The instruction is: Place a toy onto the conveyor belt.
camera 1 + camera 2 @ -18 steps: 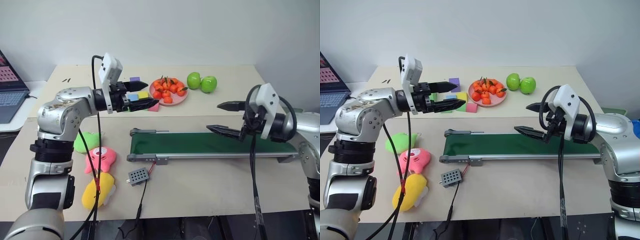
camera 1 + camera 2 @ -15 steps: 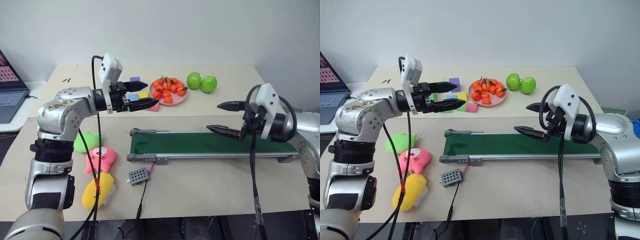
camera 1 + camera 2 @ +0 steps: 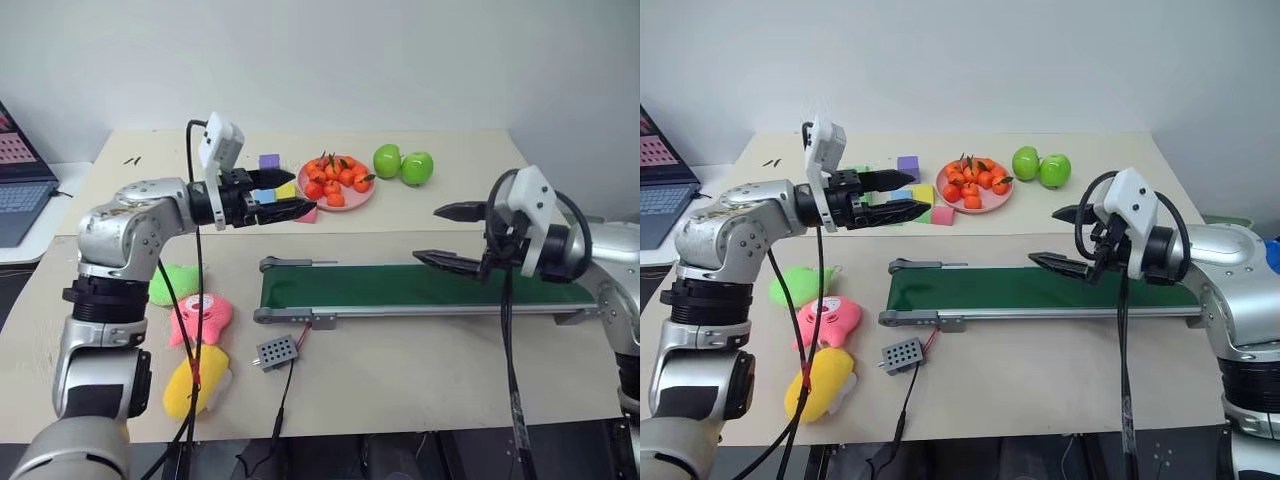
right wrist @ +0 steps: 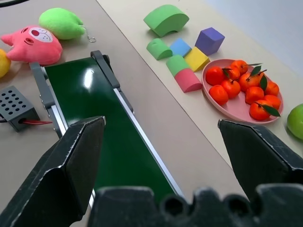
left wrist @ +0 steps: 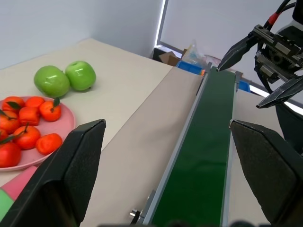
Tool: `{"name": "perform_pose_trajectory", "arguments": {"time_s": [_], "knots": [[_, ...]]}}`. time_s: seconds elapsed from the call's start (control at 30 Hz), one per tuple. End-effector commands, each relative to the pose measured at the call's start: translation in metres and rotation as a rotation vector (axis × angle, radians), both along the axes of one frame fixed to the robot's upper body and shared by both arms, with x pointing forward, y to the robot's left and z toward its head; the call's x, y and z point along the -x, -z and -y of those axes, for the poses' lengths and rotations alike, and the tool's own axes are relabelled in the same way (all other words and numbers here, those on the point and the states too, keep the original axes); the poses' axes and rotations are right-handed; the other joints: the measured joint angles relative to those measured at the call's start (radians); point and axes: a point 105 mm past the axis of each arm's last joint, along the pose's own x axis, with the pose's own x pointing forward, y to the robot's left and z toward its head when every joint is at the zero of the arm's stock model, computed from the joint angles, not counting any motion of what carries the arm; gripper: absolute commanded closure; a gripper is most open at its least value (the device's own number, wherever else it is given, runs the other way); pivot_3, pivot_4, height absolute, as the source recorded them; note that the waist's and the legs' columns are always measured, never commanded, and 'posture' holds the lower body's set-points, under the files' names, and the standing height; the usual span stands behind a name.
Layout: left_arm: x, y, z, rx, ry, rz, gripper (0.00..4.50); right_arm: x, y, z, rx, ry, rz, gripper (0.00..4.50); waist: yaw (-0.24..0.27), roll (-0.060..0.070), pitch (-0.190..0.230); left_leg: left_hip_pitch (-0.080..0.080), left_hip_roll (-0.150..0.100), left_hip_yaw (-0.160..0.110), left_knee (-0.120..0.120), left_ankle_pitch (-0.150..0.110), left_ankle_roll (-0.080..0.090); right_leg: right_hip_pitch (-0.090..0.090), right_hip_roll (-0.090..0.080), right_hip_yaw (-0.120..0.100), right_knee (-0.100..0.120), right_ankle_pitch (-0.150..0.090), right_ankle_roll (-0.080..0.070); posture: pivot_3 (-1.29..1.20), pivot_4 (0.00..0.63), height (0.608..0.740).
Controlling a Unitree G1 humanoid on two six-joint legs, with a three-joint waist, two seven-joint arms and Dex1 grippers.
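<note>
The yellow toy [image 3: 195, 385] lies on the table's front left, below the left arm. The dark green conveyor belt [image 3: 420, 287] runs across the table's middle in its grey frame. My left gripper [image 3: 302, 191] hovers open and empty above the table behind the belt's left end, well above and away from the toy. My right gripper [image 3: 427, 233] hangs open and empty over the belt's right half. Its wrist view looks down the conveyor belt [image 4: 94, 113], with the yellow toy's edge [image 4: 2, 64] beyond the far end. In the left wrist view the right gripper [image 5: 258, 71] floats above the belt.
A pink pig plush [image 3: 203, 315] and a lime-green plush [image 3: 175, 282] lie just behind the toy. The grey control box [image 3: 277, 351] sits in front of the belt. A plate of oranges [image 3: 337, 182], green apples [image 3: 403, 164], foam blocks [image 4: 184, 52] and a laptop [image 3: 15, 185] stand further back.
My left hand has dipped and rolled very slightly. The right arm and all the objects stay where they were.
</note>
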Motion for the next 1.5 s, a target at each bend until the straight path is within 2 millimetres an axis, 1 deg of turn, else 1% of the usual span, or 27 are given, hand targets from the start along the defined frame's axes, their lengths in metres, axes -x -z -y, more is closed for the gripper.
{"name": "perform_pose_trajectory", "arguments": {"time_s": [0.03, 0.13, 0.27, 0.33, 0.47, 0.6, 0.63, 0.67, 0.73, 0.8, 0.9, 0.97, 1.0, 1.07, 1.13, 1.2, 1.3, 1.37, 1.47, 1.5], "knots": [[0.006, 0.003, -0.005, -0.068, -0.027, 0.061, 0.02, -0.003, -0.010, -0.011, -0.011, -0.044, 0.059, 0.00, 0.000, 0.000, 0.000, 0.000, 0.000, 0.000, 0.000, 0.000, 0.000, 0.000, 0.000, 0.000, 0.000, 0.000, 0.000, 0.00, 0.150, 0.738], [0.008, 0.005, -0.010, -0.073, -0.066, 0.084, 0.02, -0.008, -0.004, -0.018, -0.019, -0.063, 0.044, 0.00, 0.001, 0.000, 0.000, 0.000, 0.000, 0.000, 0.000, 0.000, 0.000, 0.000, 0.000, 0.000, 0.000, 0.000, 0.000, 0.00, 0.150, 0.738], [0.013, -0.001, -0.017, -0.037, -0.103, 0.102, 0.02, -0.009, 0.002, -0.030, -0.041, -0.113, 0.021, 0.00, 0.005, 0.000, 0.000, -0.001, 0.000, -0.001, 0.000, 0.000, 0.000, 0.000, 0.000, 0.000, 0.000, 0.000, 0.000, 0.00, 0.150, 0.738], [0.022, -0.003, -0.032, -0.009, -0.131, 0.107, 0.02, -0.012, 0.004, -0.034, -0.046, -0.125, 0.015, 0.00, 0.002, 0.000, 0.000, -0.001, 0.000, -0.001, 0.000, 0.000, 0.000, -0.001, 0.000, 0.000, 0.000, 0.000, 0.000, 0.00, 0.150, 0.738], [0.036, 0.005, -0.060, -0.024, -0.214, 0.106, 0.02, -0.017, 0.005, -0.037, -0.049, -0.142, 0.012, 0.00, -0.009, 0.000, 0.000, -0.001, -0.001, -0.003, 0.000, 0.000, 0.000, -0.002, 0.000, 0.000, 0.000, 0.000, 0.000, 0.00, 0.150, 0.738], [0.039, 0.013, -0.087, -0.038, -0.346, 0.130, 0.02, -0.021, 0.006, -0.040, -0.048, -0.165, 0.008, 0.00, -0.013, 0.000, 0.000, 0.000, -0.001, -0.003, 0.000, 0.000, 0.000, -0.001, 0.000, 0.001, 0.000, 0.000, 0.000, 0.00, 0.150, 0.738], [0.038, 0.020, -0.102, -0.069, -0.435, 0.169, 0.02, -0.023, 0.008, -0.043, -0.048, -0.182, 0.002, 0.00, -0.011, 0.000, 0.000, 0.000, -0.001, -0.003, 0.000, 0.000, 0.000, -0.001, 0.000, 0.001, 0.000, 0.000, 0.000, 0.00, 0.150, 0.738], [0.044, 0.026, -0.110, -0.076, -0.475, 0.187, 0.02, -0.025, 0.010, -0.046, -0.049, -0.197, -0.004, 0.00, -0.011, 0.000, 0.000, 0.000, -0.001, -0.003, 0.000, 0.000, 0.000, -0.001, 0.000, 0.001, 0.000, 0.000, 0.000, 0.00, 0.150, 0.738], [0.056, 0.034, -0.120, -0.060, -0.518, 0.189, 0.02, -0.028, 0.012, -0.050, -0.047, -0.218, -0.011, 0.00, -0.019, 0.001, 0.000, 0.002, 0.000, -0.004, -0.001, 0.000, 0.000, -0.001, 0.000, 0.003, 0.000, 0.000, 0.000, 0.00, 0.150, 0.738], [0.066, 0.046, -0.133, -0.024, -0.561, 0.123, 0.02, -0.030, 0.013, -0.053, -0.047, -0.233, -0.012, 0.00, -0.020, 0.000, 0.000, 0.002, -0.001, -0.004, -0.002, 0.000, -0.001, -0.001, 0.000, 0.003, -0.001, 0.000, 0.000, 0.00, 0.150, 0.738], [0.091, 0.072, -0.164, 0.046, -0.653, -0.047, 0.02, -0.033, 0.014, -0.056, -0.042, -0.257, -0.018, 0.00, -0.027, 0.001, 0.000, 0.002, 0.000, -0.005, -0.002, 0.000, -0.001, -0.003, 0.000, 0.003, -0.001, 0.000, 0.000, 0.00, 0.150, 0.738], [0.107, 0.082, -0.173, 0.096, -0.664, -0.153, 0.02, -0.035, 0.016, -0.056, -0.037, -0.264, -0.022, 0.00, -0.025, 0.001, 0.000, 0.003, 0.000, -0.005, -0.003, -0.001, 0.000, -0.003, 0.000, 0.003, 0.000, 0.000, 0.000, 0.00, 0.150, 0.738], [0.121, 0.087, -0.180, 0.156, -0.659, -0.240, 0.02, -0.037, 0.017, -0.057, -0.036, -0.269, -0.027, 0.00, -0.024, 0.001, 0.000, 0.003, 0.000, -0.006, -0.003, -0.001, 0.000, -0.003, 0.000, 0.003, 0.000, 0.000, 0.000, 0.00, 0.150, 0.738], [0.144, 0.095, -0.194, 0.193, -0.676, -0.324, 0.02, -0.041, 0.020, -0.059, -0.033, -0.273, -0.032, 0.00, -0.023, 0.000, 0.000, 0.003, 0.000, -0.005, -0.003, -0.001, 0.001, -0.002, 0.000, 0.003, 0.000, 0.000, 0.000, 0.00, 0.150, 0.738], [0.166, 0.099, -0.200, 0.253, -0.669, -0.417, 0.02, -0.045, 0.022, -0.063, -0.032, -0.285, -0.031, 0.00, -0.023, 0.000, 0.000, 0.004, 0.000, -0.005, -0.003, -0.001, 0.001, -0.001, 0.000, 0.003, 0.001, 0.000, 0.000, 0.00, 0.150, 0.738], [0.179, 0.104, -0.207, 0.302, -0.687, -0.500, 0.02, -0.046, 0.022, -0.066, -0.038, -0.300, -0.029, 0.00, -0.023, 0.001, 0.000, 0.004, 0.000, -0.005, -0.004, -0.002, 0.001, -0.002, 0.000, 0.003, 0.000, 0.000, 0.000, 0.00, 0.150, 0.738], [0.200, 0.124, -0.214, 0.395, -0.712, -0.668, 0.02, -0.041, 0.019, -0.069, -0.045, -0.345, -0.028, 0.00, -0.019, 0.001, 0.000, 0.005, 0.000, -0.005, -0.005, -0.002, 0.001, -0.001, 0.000, 0.002, 0.000, 0.000, 0.000, 0.00, 0.150, 0.738], [0.212, 0.135, -0.212, 0.452, -0.699, -0.778, 0.02, -0.032, 0.015, -0.070, -0.066, -0.396, -0.030, 0.00, -0.019, 0.001, 0.000, 0.005, 0.000, -0.005, -0.005, -0.002, 0.002, -0.001, 0.000, 0.002, 0.000, 0.000, 0.000, 0.00, 0.150, 0.738], [0.222, 0.164, -0.219, 0.486, -0.773, -0.912, 0.02, -0.012, 0.006, -0.072, -0.107, -0.501, -0.030, 0.00, -0.021, 0.002, 0.000, 0.005, 0.000, -0.005, -0.006, -0.002, 0.002, -0.001, 0.000, 0.002, 0.000, 0.000, 0.000, 0.00, 0.150, 0.738], [0.225, 0.169, -0.219, 0.491, -0.777, -0.943, 0.02, -0.009, 0.004, -0.073, -0.115, -0.516, -0.031, 0.00, -0.022, 0.002, 0.000, 0.005, 0.000, -0.005, -0.007, -0.002, 0.002, -0.001, 0.000, 0.002, 0.000, 0.000, 0.000, 0.00, 0.150, 0.738]]}}
